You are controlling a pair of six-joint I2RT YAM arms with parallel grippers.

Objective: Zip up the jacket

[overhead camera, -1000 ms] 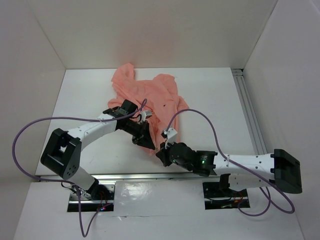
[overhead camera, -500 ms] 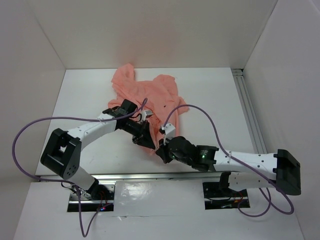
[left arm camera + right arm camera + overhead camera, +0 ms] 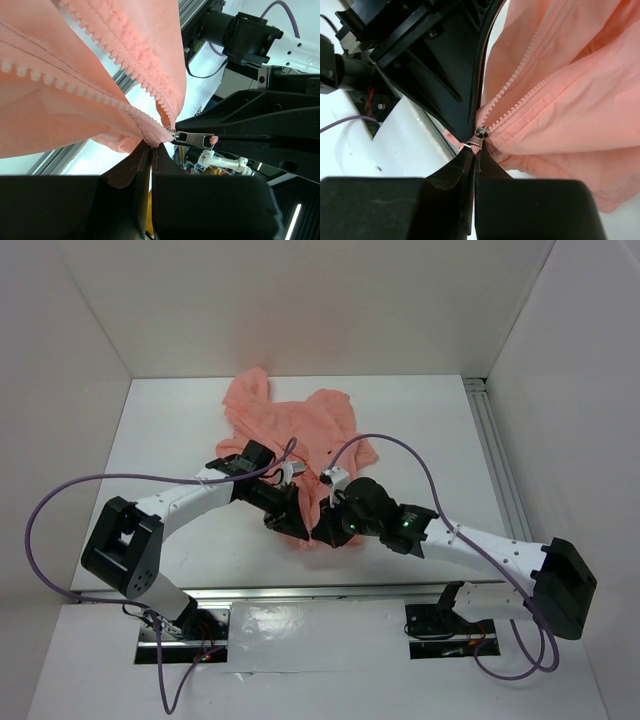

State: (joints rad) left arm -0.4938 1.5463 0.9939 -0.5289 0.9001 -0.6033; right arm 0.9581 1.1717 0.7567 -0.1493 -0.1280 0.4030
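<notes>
The salmon-pink jacket (image 3: pixel 300 425) lies crumpled at the back middle of the table, its lower hem drawn toward the near edge. My left gripper (image 3: pixel 291 517) is shut on the hem fabric (image 3: pixel 125 137) at the foot of the zipper (image 3: pixel 115 50), whose two tooth rows run apart above it. My right gripper (image 3: pixel 326 531) meets it from the right, shut on the small metal zipper pull (image 3: pixel 479 136), which also shows in the left wrist view as the pull (image 3: pixel 192 138) sticking out sideways. The jacket (image 3: pixel 560 95) fills the right part of the right wrist view; the teeth run apart above the slider.
A metal rail (image 3: pixel 495 455) runs along the table's right side and another rail (image 3: pixel 300 596) along the near edge. White walls close in the back and both sides. Purple cables (image 3: pixel 60 505) loop over both arms.
The right arm has swung farther over the table, its wrist moving away from the near edge toward the jacket, while its fingertips stayed at the hem. The left arm has held still.
</notes>
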